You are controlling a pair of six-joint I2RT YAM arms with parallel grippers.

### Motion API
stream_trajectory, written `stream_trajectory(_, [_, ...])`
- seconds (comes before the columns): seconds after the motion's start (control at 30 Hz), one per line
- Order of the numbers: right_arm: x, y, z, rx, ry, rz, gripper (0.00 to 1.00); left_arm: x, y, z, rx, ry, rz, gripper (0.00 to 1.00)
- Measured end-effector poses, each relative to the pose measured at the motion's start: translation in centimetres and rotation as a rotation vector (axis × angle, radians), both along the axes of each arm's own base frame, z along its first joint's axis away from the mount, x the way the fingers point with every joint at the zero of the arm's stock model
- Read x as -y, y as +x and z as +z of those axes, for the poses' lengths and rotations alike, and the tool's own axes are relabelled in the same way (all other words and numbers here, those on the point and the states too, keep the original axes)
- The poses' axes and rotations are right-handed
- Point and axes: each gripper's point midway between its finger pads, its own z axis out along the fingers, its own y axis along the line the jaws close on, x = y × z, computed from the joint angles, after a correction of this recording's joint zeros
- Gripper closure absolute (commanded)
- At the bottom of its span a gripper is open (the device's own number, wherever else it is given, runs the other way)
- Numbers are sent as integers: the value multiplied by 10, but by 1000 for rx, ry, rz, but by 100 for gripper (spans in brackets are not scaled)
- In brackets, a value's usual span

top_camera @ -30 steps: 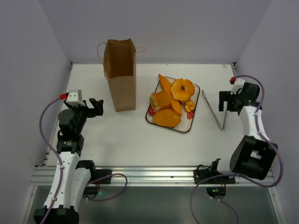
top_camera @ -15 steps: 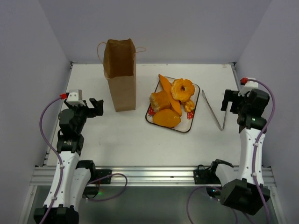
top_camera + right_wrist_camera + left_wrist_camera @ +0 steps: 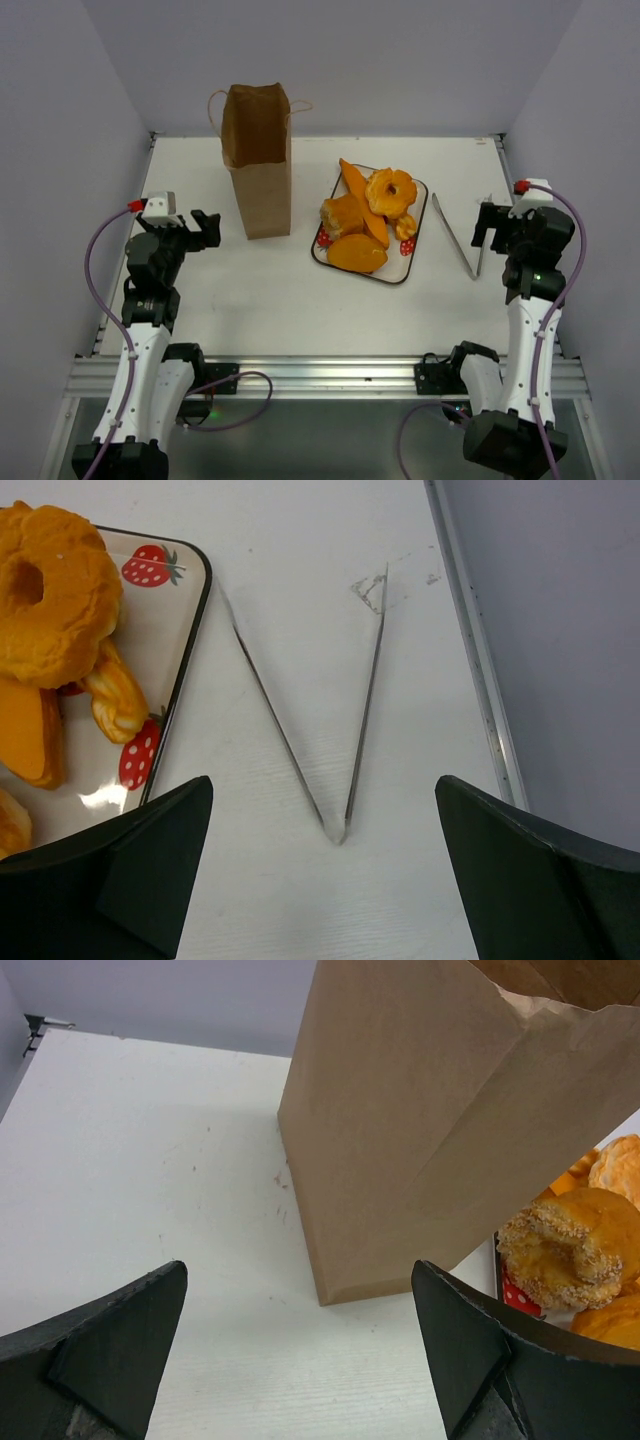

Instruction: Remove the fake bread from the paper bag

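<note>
The brown paper bag point(image 3: 257, 160) stands upright at the back left of the table, its mouth open; it also fills the left wrist view point(image 3: 430, 1130). Several glossy orange bread pieces point(image 3: 365, 215) lie piled on the strawberry-print tray point(image 3: 415, 225): a baguette, a ring piece point(image 3: 390, 190), an oval loaf point(image 3: 357, 254). The ring piece shows in the right wrist view point(image 3: 45, 590). My left gripper point(image 3: 207, 230) is open and empty, left of the bag's base. My right gripper point(image 3: 490, 222) is open and empty at the right side.
Metal tongs point(image 3: 462, 240) lie spread open on the table between the tray and my right gripper, also in the right wrist view point(image 3: 335, 735). The table's right rail point(image 3: 480, 670) runs close by. Walls enclose the table on three sides.
My right arm has raised and turned its gripper, which stays beside the tongs. The left arm, the bag and the bread have not moved.
</note>
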Motion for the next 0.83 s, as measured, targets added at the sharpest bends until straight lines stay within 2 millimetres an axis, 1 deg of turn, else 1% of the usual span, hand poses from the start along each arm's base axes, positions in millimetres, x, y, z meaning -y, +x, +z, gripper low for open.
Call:
stream_trajectory(0.33, [-1,-4,0,25,19,-23,1,0,1,-2,-6,0,2,2])
stream_trajectory(0.83, [1,-3,2,40,38,-54,1,0,1,-2,-8,0,2,2])
